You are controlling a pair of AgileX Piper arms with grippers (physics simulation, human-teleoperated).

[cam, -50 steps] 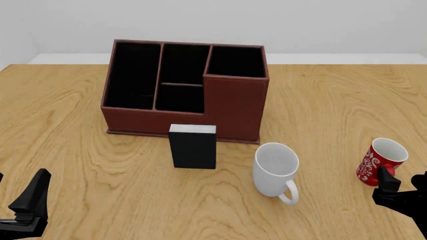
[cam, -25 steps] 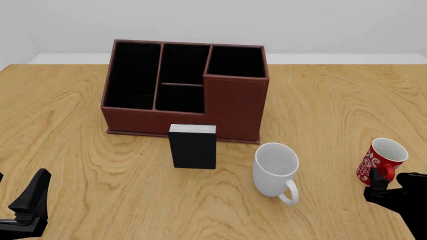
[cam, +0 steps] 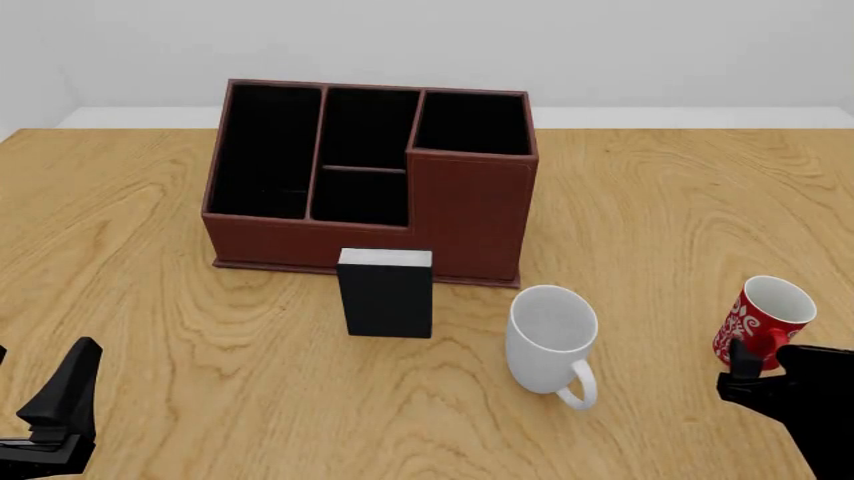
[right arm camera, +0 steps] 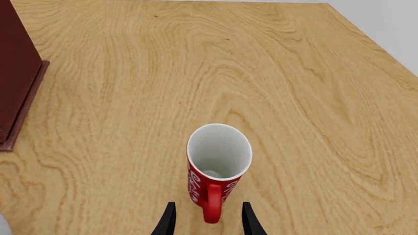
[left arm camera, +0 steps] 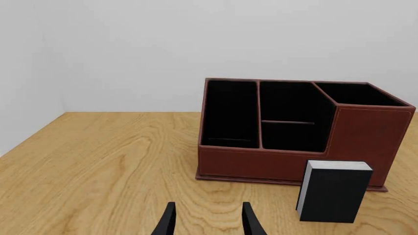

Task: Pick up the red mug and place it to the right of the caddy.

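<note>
Broadly, the table (cam: 694,200) fills everything in front of me, pale wood grain running to a white wall. On it, toward the far left of centre, stands the caddy (cam: 467,215), dark red-brown with black-lined compartments; its right-hand section rises taller than the rest. In my left wrist view the caddy (left arm camera: 365,132) shows the same step up on that side.

Just in front of the caddy stands the black box (cam: 387,295), upright, with a white top, close to the caddy's front wall, though I cannot tell if they touch. My left wrist view catches the box (left arm camera: 332,193) too.

Nearer me and right of the box stands the white mug (cam: 550,340), upright, its handle turned toward my side.

Well right of that, near the table's right edge, stands the red mug (cam: 758,320), upright, white inside, white swirls on red. It is well apart from the caddy, to the right and nearer me. In my right wrist view the mug (right arm camera: 219,169) has its handle turned toward my right pincer (right arm camera: 206,220); the fingers are spread, one on each side of the handle, and I cannot tell whether they touch it.

My left pincer (left arm camera: 206,220) is spread as well, holding nothing, low over bare wood at the near left.
</note>
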